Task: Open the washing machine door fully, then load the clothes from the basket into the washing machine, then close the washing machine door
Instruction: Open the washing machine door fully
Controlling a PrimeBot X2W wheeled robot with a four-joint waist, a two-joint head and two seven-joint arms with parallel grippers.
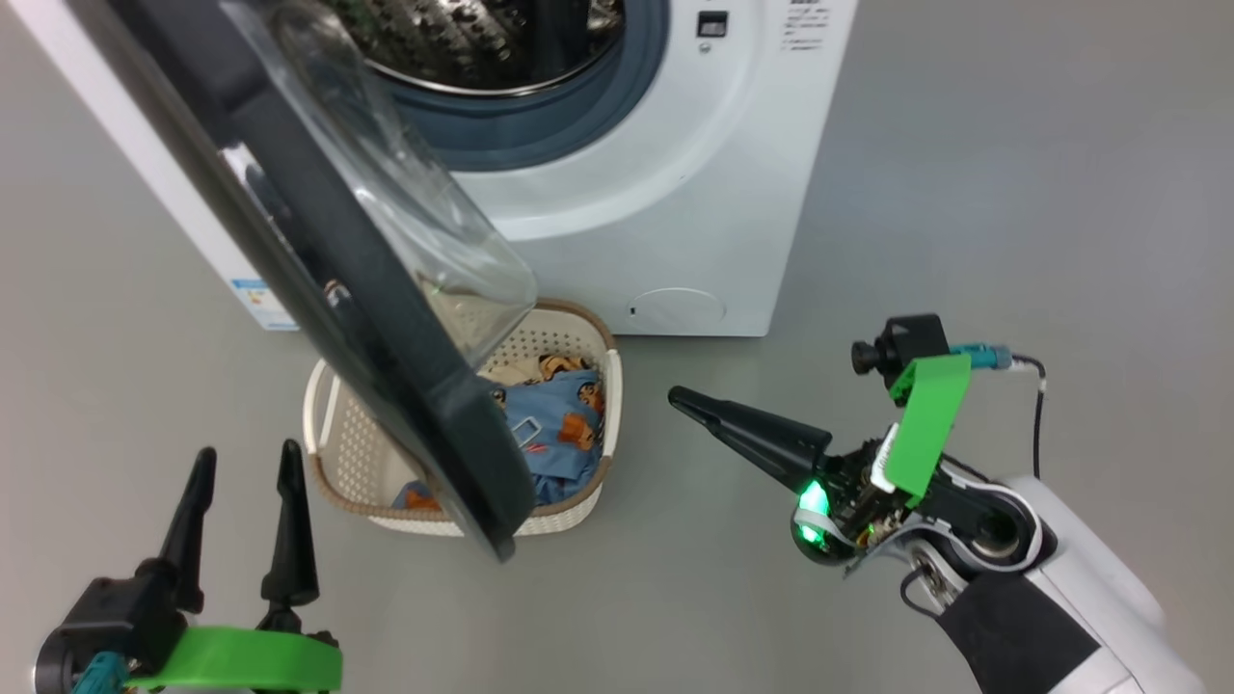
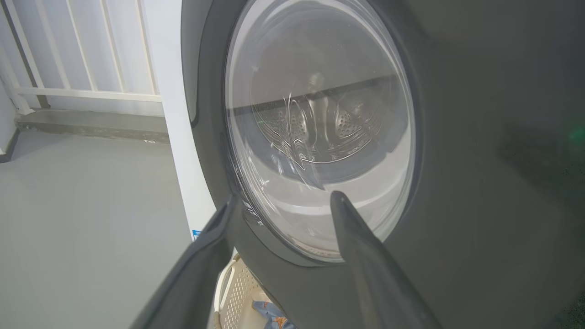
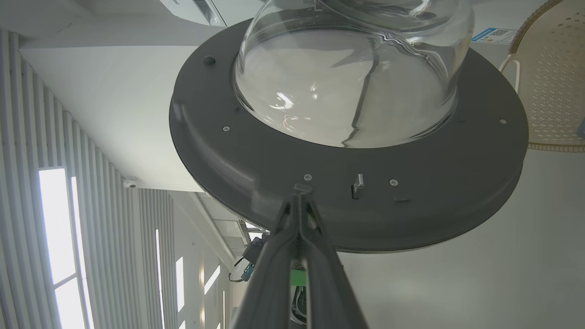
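Note:
The washing machine stands at the top with its steel drum exposed. The washing machine door is swung out partway, its black rim and clear glass bowl hanging over the basket. Light-blue bear-print clothes lie in the basket, partly hidden by the door. My left gripper is open at the lower left, apart from the door's outer face. My right gripper is shut and empty, pointing left toward the door's inner face.
Grey floor spreads to the right of the machine and in front of the basket. A white railing stands behind the machine in the left wrist view. The round filter cap sits low on the machine's front.

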